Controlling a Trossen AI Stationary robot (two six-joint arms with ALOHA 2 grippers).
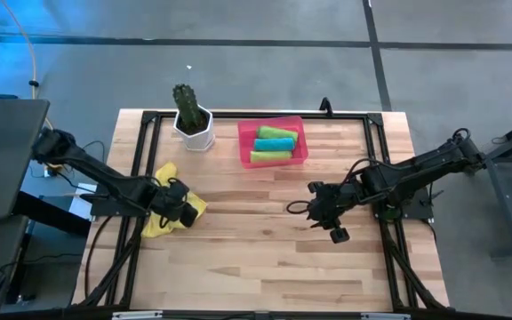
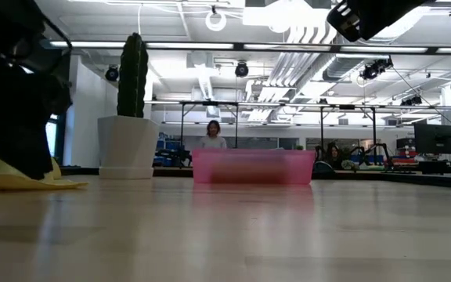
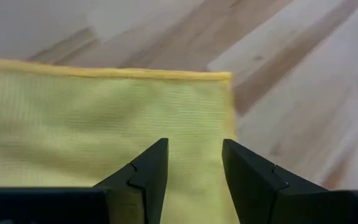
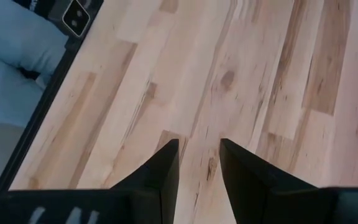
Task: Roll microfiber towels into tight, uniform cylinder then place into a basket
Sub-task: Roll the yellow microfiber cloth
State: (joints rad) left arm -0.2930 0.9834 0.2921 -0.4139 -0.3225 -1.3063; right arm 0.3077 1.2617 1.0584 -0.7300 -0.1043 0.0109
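A yellow towel lies partly spread and crumpled on the table's left side. In the left wrist view the towel shows a hemmed edge and a corner. My left gripper is down at it, open, its fingers over the cloth near that corner. The pink basket at the far middle holds three rolled towels: lime green, teal, lime green. My right gripper hangs open above bare wood at the right. My left gripper slants down at the yellow towel near its corner, one open finger on either side of a strip of the flat cloth. I cannot tell whether the fingertips touch the cloth.
A white pot with a green cactus stands left of the basket, just beyond the yellow towel. A black frame runs along the table's edges. Bare wood lies in the middle and near part of the table. A person shows in the room behind.
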